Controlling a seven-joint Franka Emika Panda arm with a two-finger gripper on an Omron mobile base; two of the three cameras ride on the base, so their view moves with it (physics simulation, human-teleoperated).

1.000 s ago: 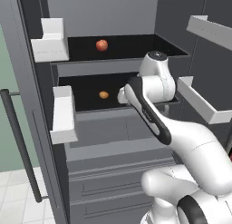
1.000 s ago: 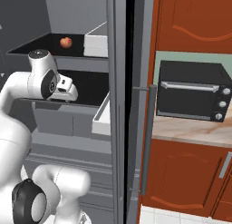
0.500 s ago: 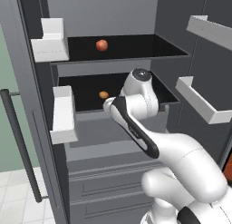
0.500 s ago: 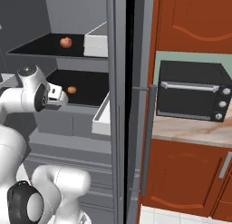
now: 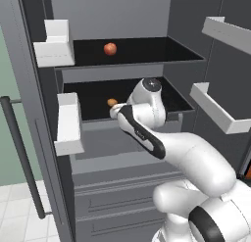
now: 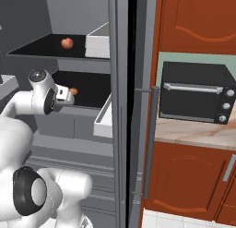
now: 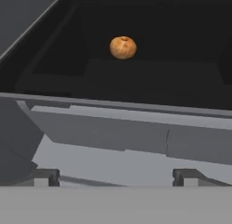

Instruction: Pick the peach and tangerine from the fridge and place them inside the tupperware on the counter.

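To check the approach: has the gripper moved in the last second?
Yes. In the left base view the gripper has swung left across the lower fridge shelf, toward the tangerine.

Over the last second the white arm's hand has swung from the right part of the tall grey fridge [image 5: 122, 153] opening toward its left side and dropped lower. It now sits at the front edge of the lower black shelf, where before it hung higher and further right. The two-finger gripper [image 7: 115, 175] has turned to face the small orange tangerine [image 7: 123, 47] around the middle of that shelf, closer to it than before.
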